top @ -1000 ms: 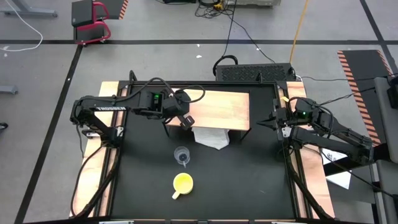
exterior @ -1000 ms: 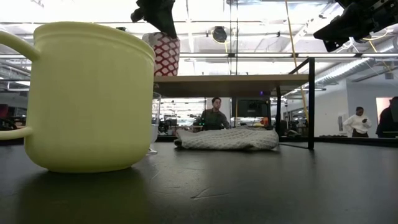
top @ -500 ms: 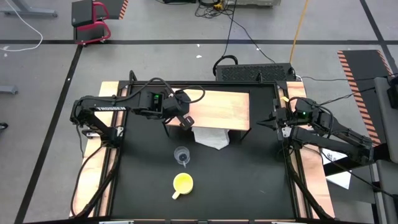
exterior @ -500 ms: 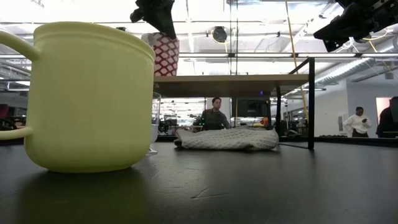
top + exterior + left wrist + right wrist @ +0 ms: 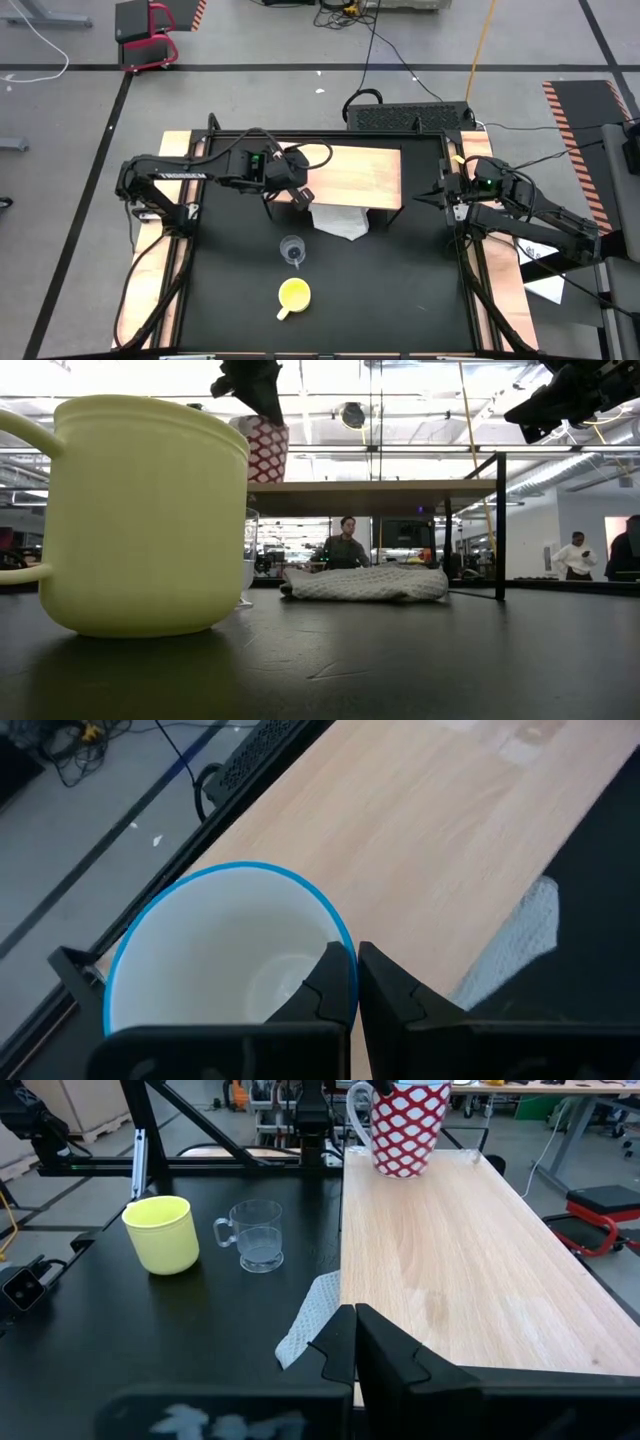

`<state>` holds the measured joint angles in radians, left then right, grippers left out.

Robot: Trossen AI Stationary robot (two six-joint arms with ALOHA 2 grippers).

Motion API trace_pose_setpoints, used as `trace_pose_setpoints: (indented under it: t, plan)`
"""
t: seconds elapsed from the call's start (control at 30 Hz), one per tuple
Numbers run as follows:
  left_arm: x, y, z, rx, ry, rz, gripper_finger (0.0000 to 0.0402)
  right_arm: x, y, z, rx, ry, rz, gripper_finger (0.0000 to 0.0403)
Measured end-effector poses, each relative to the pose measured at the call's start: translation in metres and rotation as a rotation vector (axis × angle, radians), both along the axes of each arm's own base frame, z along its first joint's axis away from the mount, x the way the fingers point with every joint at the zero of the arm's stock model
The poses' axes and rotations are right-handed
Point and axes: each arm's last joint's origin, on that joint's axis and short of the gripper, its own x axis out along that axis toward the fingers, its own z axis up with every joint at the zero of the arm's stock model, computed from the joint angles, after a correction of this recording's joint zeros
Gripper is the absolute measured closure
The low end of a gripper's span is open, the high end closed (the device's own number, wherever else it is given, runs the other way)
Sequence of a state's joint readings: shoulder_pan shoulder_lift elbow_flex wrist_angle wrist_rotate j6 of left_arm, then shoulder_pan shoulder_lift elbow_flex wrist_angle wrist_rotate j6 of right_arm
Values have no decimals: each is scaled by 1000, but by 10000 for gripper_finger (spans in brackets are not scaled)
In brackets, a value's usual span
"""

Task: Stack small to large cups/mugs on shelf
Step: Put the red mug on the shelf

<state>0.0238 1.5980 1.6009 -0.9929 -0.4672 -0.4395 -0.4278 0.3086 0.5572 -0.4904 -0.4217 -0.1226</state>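
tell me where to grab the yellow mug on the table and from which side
Grip the yellow mug by its rim wall from above, as it stands upright with its mouth open. Pinch the side away from the handle, which points toward the table's near-left. The glass cup stands just behind it, so come straight down.

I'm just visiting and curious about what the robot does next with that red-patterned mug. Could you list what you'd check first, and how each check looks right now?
1. Mug held firmly: ok. The left gripper is shut on the rim of the red-and-white mug.
2. Mug over the shelf: ok; it hangs at the board's left end.
3. Mug set down on the shelf: cannot tell whether its base touches the board.
4. Landing spot free: ok. Bare wood shows beside the mug.
5. Other cups out of the way: ok. The glass cup and the yellow mug stand on the black table, apart from the shelf.
6. Right gripper clear: ok. It is shut, empty, at the table's right edge.
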Motion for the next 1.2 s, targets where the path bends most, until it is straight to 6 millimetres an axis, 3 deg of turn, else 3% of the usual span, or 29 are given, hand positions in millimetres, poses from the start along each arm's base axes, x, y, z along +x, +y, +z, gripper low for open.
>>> trace_pose_setpoints:
  t: [1.2]
  plan:
    - [3,-3,-4,-20,33,-74,360,0,0,0,4,0,-1,403]
